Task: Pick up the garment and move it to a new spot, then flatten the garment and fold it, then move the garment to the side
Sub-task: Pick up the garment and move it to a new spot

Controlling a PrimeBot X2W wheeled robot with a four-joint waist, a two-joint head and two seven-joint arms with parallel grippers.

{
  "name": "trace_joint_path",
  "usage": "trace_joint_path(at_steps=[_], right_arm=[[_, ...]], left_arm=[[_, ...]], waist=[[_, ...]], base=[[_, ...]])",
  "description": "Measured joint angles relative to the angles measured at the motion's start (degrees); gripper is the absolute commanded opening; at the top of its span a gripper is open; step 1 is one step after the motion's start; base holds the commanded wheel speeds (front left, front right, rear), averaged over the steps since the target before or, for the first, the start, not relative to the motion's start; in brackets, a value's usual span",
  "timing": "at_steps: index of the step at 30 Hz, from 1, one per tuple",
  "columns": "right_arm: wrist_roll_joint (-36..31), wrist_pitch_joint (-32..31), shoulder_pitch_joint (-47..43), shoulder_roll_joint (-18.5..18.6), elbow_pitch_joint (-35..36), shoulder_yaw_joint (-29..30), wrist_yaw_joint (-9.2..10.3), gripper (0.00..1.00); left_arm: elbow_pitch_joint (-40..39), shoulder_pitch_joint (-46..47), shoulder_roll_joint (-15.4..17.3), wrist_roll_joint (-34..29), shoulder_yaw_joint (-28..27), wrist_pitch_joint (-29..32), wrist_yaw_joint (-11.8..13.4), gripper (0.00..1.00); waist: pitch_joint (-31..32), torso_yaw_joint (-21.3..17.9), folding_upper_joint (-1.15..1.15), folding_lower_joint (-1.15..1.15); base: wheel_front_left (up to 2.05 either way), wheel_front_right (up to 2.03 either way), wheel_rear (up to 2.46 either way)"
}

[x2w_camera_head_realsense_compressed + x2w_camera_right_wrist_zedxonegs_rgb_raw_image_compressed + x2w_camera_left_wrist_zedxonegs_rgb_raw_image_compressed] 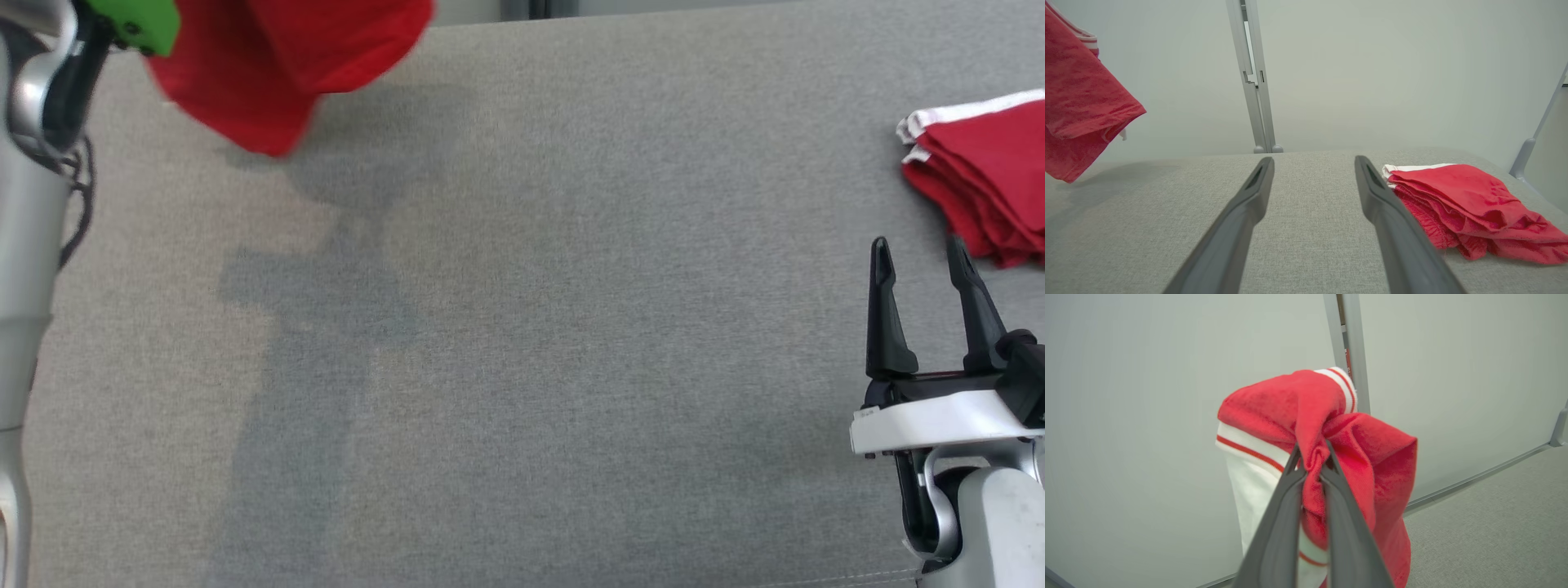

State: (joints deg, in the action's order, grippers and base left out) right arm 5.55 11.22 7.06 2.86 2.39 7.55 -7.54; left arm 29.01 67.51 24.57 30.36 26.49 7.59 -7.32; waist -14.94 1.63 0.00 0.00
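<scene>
One red garment with white striped trim (1355,457), bunched in the closed left fingers (1282,514), is held clear above the far left of the grey fabric bench (522,327); the right fingers (886,318) stand spread and empty. It is best lowered mid-bench, hanging edge first, well apart from the folded red cloth (988,171).

You are looking at a grey cloth-covered table (571,343) with soft shadows (318,302) across its left half; behind it stands a pale, plain wall (1392,61), split by a grey metal post (1253,94); a second post (1525,155) rises near the table's far right corner
</scene>
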Motion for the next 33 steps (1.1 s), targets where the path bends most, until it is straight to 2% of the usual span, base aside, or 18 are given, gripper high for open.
trace_joint_path(at_steps=[7,11,15,19,28,29,30,31,33], right_arm=[[1.49,1.24,-2.21,-0.02,-2.61,0.56,0.01,1.00],[2.02,1.89,-2.37,0.01,-3.75,0.32,0.01,1.00],[2.64,2.50,-1.65,-0.01,-4.92,-0.92,0.01,1.00],[2.36,2.86,-0.23,-0.01,-6.15,-1.53,0.01,1.00],[2.24,3.42,0.70,0.00,-8.43,-2.08,0.01,1.00],[2.22,3.45,0.74,0.00,-8.68,-2.20,0.01,1.00],[2.14,3.49,0.77,-0.01,-9.11,-2.41,0.01,1.00],[2.00,3.49,0.79,-0.01,-9.39,-2.49,0.01,1.00],[1.78,3.49,0.85,-0.02,-10.07,-2.76,0.01,1.00]], left_arm=[[-13.15,-5.54,-5.03,5.35,3.55,3.30,-0.05,0.00],[-16.30,-13.22,-8.39,7.32,5.70,3.39,1.48,0.00],[-12.10,-21.01,-8.89,7.60,6.51,0.55,4.11,0.00],[-5.70,-26.30,-9.03,7.79,4.86,-4.54,6.97,0.00],[8.05,-30.63,-9.11,6.35,3.38,-12.62,11.38,0.00],[8.95,-30.77,-9.18,6.22,3.52,-13.16,11.37,0.16],[10.26,-31.01,-9.45,6.00,3.80,-14.22,11.29,0.96],[10.96,-31.22,-9.67,5.80,3.99,-14.86,11.18,1.00],[12.68,-31.65,-10.36,5.72,4.45,-16.42,10.77,1.00]], waist=[[6.07,-3.51,0.00,0.00],[7.16,-6.11,0.00,0.00],[6.57,-8.10,0.00,0.00],[4.66,-9.08,0.00,0.00],[1.75,-9.76,0.00,0.00],[1.76,-9.63,0.00,0.00],[1.86,-9.35,0.00,0.00],[1.96,-9.14,0.00,0.00],[2.29,-8.54,0.00,0.00]], base=[[0.00,0.00,0.00],[0.00,0.00,0.00],[0.00,0.00,0.00],[0.00,0.00,0.00],[0.00,0.00,0.00],[0.00,0.00,0.00],[0.00,0.00,0.00],[0.00,0.00,0.00],[0.00,0.00,0.00]])
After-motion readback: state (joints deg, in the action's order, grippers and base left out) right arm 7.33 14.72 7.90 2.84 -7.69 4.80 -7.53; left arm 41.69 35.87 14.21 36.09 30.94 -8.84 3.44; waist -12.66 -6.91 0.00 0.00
